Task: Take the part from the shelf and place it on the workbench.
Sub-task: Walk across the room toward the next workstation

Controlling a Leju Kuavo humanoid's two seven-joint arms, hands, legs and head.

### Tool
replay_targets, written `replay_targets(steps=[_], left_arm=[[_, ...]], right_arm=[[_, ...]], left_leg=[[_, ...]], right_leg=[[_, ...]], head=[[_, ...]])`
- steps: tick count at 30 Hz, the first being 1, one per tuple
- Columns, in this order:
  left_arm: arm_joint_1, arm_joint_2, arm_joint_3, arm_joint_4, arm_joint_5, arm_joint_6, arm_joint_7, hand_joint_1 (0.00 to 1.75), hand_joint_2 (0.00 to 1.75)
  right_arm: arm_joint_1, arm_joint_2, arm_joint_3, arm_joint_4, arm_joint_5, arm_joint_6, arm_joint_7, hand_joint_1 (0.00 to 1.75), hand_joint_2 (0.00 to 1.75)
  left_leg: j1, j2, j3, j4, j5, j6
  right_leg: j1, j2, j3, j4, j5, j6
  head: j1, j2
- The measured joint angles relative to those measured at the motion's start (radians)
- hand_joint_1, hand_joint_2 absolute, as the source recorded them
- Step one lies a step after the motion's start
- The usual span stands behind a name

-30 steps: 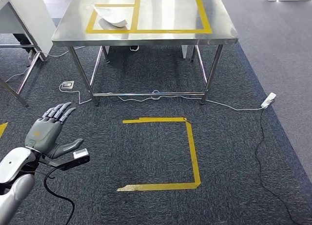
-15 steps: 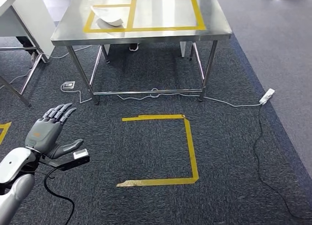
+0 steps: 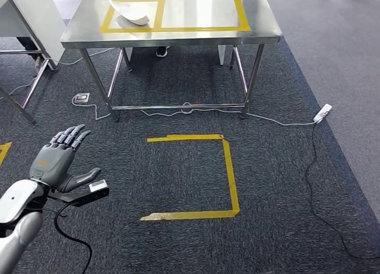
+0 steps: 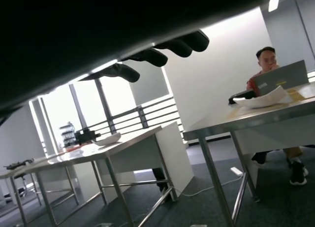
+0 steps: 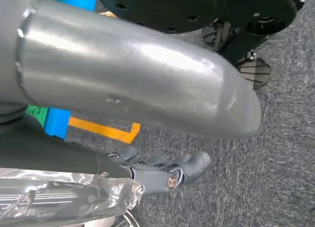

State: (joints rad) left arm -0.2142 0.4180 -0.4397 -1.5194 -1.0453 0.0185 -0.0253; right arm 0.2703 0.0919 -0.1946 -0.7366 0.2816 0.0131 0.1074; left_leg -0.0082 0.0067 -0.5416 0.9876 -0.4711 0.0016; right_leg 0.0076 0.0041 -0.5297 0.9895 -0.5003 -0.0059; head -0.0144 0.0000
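Head view: left hand [image 3: 57,159] spread, empty; right hand [image 5: 163,175] grips curved metal part [image 5: 137,79].

Even overhead light, glare on workbench [image 3: 251,15], backlit dark fingers [image 4: 174,46]

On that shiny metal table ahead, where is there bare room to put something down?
The larger yellow-taped rectangle on the metal table is bare, bordered by tape on all visible sides. The smaller taped box beside it is taken up by a white curved part. The table's untaped front edge is only a narrow strip.
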Motion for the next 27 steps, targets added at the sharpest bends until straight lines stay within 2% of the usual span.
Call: replay_targets(steps=[1, 9, 13, 23, 27], left_arm=[[0.000, -0.001, 0.000, 0.000, 0.000, 0.000, 0.001, 0.00, 0.00], [0.001, -0.004, 0.000, 0.000, -0.001, -0.001, 0.001, 0.00, 0.00], [0.003, -0.004, 0.000, 0.000, -0.001, -0.001, 0.002, 0.00, 0.00], [0.019, -0.004, 0.007, 0.000, -0.013, -0.016, 0.010, 0.00, 0.00], [0.044, -0.011, 0.009, 0.018, -0.040, -0.031, 0.030, 0.00, 0.00]], right_arm=[[0.001, 0.001, -0.008, -0.002, 0.004, 0.004, -0.001, 0.00, 0.00], [0.006, 0.006, -0.042, -0.013, 0.008, 0.010, -0.002, 0.00, 0.00], [0.012, 0.015, -0.061, -0.029, 0.033, 0.022, -0.014, 0.00, 0.00], [0.014, 0.059, -0.162, -0.066, 0.243, 0.074, -0.063, 0.00, 0.00], [-0.003, 0.082, -0.227, -0.066, 0.319, 0.105, -0.089, 0.00, 0.00]], left_leg=[[0.000, 0.000, -0.001, -0.001, 0.000, -0.001], [-0.007, 0.000, -0.010, 0.002, 0.008, 0.010], [-0.008, 0.000, -0.011, 0.002, 0.010, 0.013], [-0.010, 0.000, -0.014, 0.004, 0.013, 0.017], [-0.015, 0.000, -0.015, 0.004, 0.015, 0.023]], right_leg=[[0.000, 0.000, -0.001, 0.001, 0.000, -0.001], [-0.008, 0.000, -0.007, -0.006, 0.013, 0.017], [-0.009, 0.000, -0.008, -0.006, 0.016, 0.021], [-0.011, 0.000, -0.010, -0.007, 0.022, 0.026], [-0.015, 0.000, -0.011, -0.009, 0.025, 0.032]], head=[[0.001, 0.000], [0.001, 0.000], [0.001, 0.000], [0.000, 0.000], [0.000, 0.000]])
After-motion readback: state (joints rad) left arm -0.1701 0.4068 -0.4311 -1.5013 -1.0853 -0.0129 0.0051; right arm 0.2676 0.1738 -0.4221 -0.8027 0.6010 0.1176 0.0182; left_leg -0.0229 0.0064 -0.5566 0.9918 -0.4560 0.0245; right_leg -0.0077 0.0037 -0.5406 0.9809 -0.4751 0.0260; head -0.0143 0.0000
